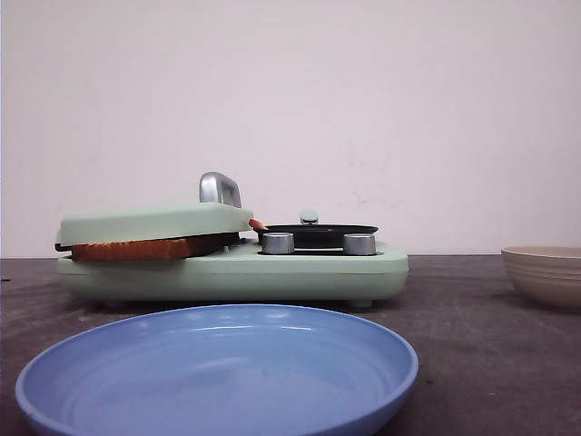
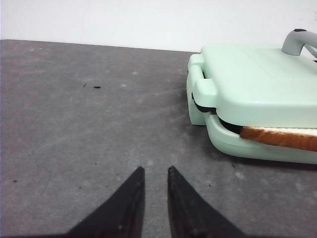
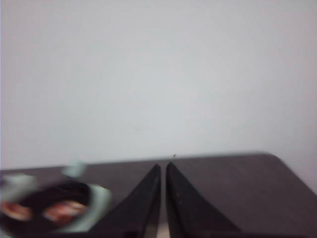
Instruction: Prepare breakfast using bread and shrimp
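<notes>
one brown-crusted white bread slice [image 1: 145,248] visible, clamped under the shut lid of the mint-green breakfast maker [image 1: 272,272] at its left end; looks soft and crushable, so lift by the crust edges. shrimp [image 3: 59,212] (blurred orange-red bits, two at a guess) sit in the black pan on its right half. left gripper [image 2: 154,174] fingers slightly apart, right gripper [image 3: 163,168] nearly together, both empty.
</notes>
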`<state>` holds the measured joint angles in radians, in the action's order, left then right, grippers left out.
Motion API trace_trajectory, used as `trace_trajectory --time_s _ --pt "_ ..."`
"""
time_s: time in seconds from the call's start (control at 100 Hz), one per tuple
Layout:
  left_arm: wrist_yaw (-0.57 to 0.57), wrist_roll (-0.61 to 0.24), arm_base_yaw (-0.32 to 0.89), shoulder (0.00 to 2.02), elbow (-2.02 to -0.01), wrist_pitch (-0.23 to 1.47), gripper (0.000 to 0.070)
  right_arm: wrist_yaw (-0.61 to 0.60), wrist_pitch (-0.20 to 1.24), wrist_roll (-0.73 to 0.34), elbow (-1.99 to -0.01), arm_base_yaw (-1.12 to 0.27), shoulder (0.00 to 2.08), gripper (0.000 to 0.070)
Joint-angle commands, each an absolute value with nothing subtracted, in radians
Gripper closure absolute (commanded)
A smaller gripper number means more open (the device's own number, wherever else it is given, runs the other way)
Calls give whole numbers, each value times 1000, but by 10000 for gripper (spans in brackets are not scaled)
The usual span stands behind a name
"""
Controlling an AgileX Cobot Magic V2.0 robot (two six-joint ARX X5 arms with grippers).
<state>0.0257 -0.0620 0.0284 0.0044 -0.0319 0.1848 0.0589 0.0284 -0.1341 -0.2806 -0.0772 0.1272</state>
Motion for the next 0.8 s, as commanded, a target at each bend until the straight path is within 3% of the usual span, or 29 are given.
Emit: trace_trajectory --time_s 0.0,0.21,0.33,0.48,0.79 --pt "30 -49 27 4 -14 188 700 61 34 -124 -194 -58 102 690" --pt "30 -49 27 4 -14 188 700 -3 45 -115 -9 -31 25 690" --pt "30 -49 27 4 -14 187 700 -2 182 -84 -12 -31 4 690" --pt "30 -49 27 4 -14 188 700 8 181 -11 -12 -31 4 690" --pt "30 -49 27 4 -14 187 700 -10 154 -12 -12 -43 4 690"
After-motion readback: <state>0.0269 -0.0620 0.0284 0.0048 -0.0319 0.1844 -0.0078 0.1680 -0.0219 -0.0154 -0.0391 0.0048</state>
